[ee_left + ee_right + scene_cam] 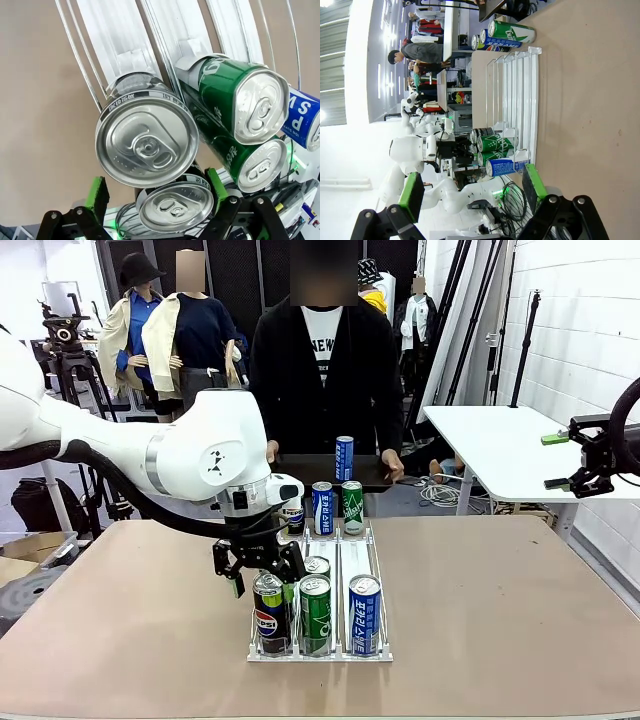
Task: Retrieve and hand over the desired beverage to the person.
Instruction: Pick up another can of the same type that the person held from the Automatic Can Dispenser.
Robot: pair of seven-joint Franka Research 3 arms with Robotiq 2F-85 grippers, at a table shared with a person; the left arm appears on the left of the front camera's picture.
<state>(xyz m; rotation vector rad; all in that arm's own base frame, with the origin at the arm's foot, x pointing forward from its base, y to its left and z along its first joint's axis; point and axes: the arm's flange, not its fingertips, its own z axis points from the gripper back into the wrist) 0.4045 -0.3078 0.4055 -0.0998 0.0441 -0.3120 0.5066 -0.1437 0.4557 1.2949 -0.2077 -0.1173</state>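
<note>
Our left claw (262, 572) hangs over the near end of the rack (356, 552) with its jaws wide. In its wrist view the green pads (97, 192) flank the silver top of the front black can (175, 206) in the rack's left lane. One pad sits just beside the rim and the other stands apart from it. We cannot tell whether either pad touches the can. A second black can (147, 145) stands just behind it in the same lane. Two green cans (315, 612) stand one behind the other at the near end of the middle lane, and a blue can (364, 615) stands at the front of the right lane. The far cans (322, 508) stand upright at the rack's other end, a blue one and a green one among them.

The rack lies in the middle of the table (500, 590). At the far side the person (322, 360) stands with hands (393, 462) at the ends of a dark tray (375, 475), where a tall blue can (343, 458) stands upright. We cannot tell which drink is wanted.

Our right claw (473, 187) is off by the table's right side, well apart from the rack, its jaws wide too.
</note>
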